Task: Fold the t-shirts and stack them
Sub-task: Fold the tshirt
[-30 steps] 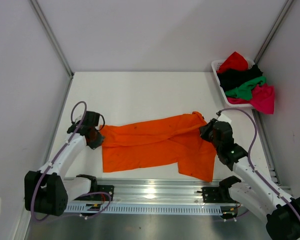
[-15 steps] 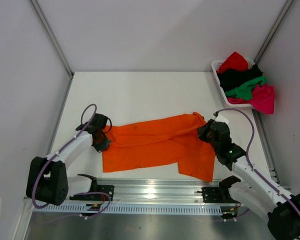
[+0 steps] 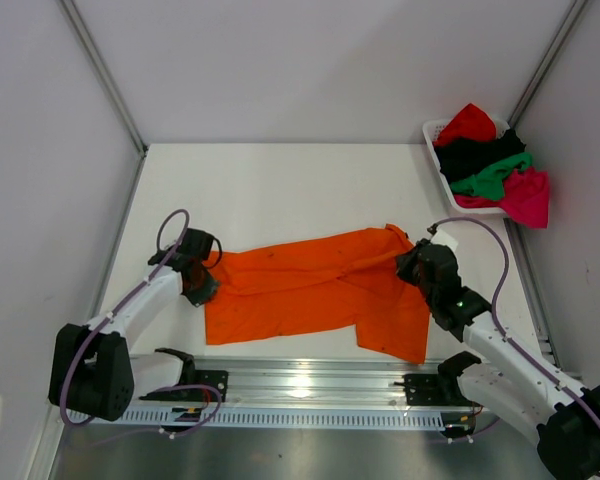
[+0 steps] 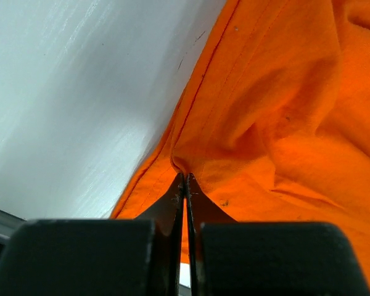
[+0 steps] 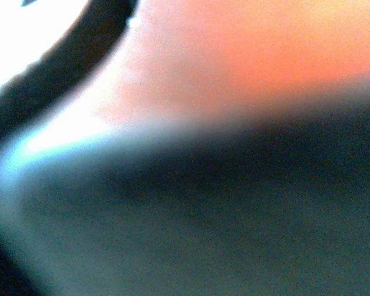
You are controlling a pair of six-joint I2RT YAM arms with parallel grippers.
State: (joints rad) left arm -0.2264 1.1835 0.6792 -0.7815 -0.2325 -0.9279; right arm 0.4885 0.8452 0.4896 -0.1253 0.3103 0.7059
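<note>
Orange shirt [image 3: 310, 290] from above, spread wide across the near part of the white table [image 3: 280, 190], its right end reaching down close to the metal rail [image 3: 300, 385]. Left gripper [image 3: 202, 285] at the shirt's left edge, right gripper [image 3: 412, 265] at its upper right corner. Well apart, in the back right corner, a white basket [image 3: 432, 130] heaped with a red shirt [image 3: 467, 122], a black shirt [image 3: 475, 155], a green shirt [image 3: 492, 180] and a pink shirt [image 3: 528, 195], the pink one spilling over the side. From the left wrist, both fingers [image 4: 169, 209] pressed tight together, pinching a fold at the orange shirt's hem, with pale table beside it. From the right wrist, only blur: orange glow on top, dark below. Squeezed fully closed too, that right gripper, and right at the shirt, but no telling whether with cloth caught inside.
</note>
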